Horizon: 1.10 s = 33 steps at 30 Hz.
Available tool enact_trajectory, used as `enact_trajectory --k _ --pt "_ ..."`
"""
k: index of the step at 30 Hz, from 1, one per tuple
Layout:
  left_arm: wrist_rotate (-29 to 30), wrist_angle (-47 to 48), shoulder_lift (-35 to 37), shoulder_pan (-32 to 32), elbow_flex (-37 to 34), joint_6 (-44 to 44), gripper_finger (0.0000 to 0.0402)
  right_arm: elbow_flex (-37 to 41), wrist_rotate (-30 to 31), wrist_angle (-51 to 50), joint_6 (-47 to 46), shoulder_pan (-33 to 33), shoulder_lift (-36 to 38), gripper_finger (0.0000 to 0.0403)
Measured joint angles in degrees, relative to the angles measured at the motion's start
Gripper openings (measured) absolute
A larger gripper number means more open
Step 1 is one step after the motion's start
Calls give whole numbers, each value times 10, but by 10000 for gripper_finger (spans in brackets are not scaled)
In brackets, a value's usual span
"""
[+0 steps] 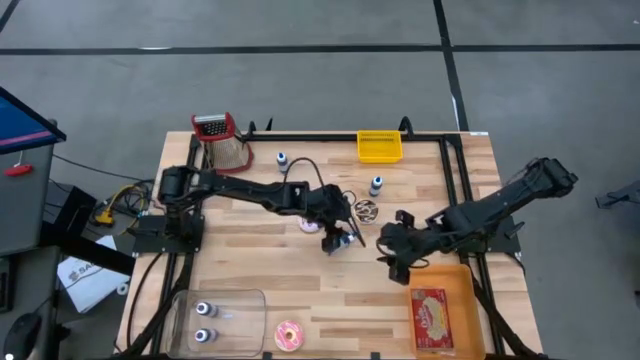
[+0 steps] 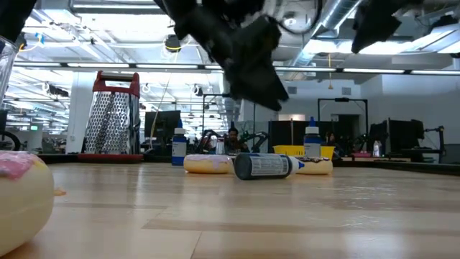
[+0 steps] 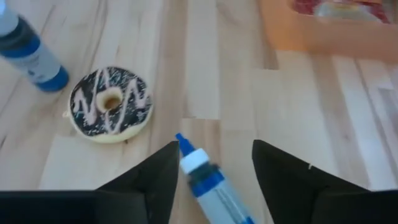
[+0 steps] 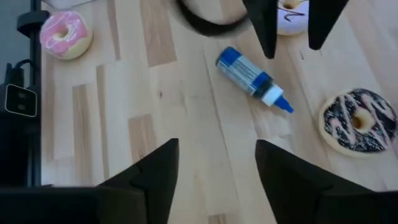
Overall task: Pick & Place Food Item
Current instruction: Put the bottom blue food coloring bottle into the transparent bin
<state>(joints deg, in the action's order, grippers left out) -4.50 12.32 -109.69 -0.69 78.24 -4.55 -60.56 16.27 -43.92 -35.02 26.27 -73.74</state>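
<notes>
- the left gripper (image 3: 213, 180) hung over the middle of the table with its fingers (image 3: 155, 177) apart, and the small bottle (image 3: 208, 183) lay on its side on the wood between them, not pinched as far as i could tell.
- the right gripper (image 4: 214, 171) hovered close by with its fingers apart too and nothing between them, only bare boards.
- that bottle (image 4: 252, 79) looked light, hard and round, so i reckoned it would roll or slip; the wide labelled body seemed the place to take it, across its width, not the thin blue tip.
- the chocolate donut (image 4: 359, 121) with white stripes sat just beside the bottle's tip; it looked soft and its icing easily marked, so a gentle hold by the outer rim would suit.
- a pink donut (image 1: 290, 334) lay near the front edge, close to the clear tray (image 1: 175, 305) on its left.
- the orange tray (image 1: 470, 300) lay right of the grippers; the two arms were close together, while the board between them and the front edge was open.
</notes>
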Motion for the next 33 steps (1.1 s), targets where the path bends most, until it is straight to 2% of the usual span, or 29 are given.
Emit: enact_trajectory --k 8,16,33 --pt "-5 4 -103 -9 71 -4 219 0 48 -25 -16 37 22 224" --pt "17 88 -168 -9 152 -4 206 0 63 -38 -10 60 23 222" --pt "17 130 -194 -7 154 -56 200 0 89 -37 2 89 23 221"
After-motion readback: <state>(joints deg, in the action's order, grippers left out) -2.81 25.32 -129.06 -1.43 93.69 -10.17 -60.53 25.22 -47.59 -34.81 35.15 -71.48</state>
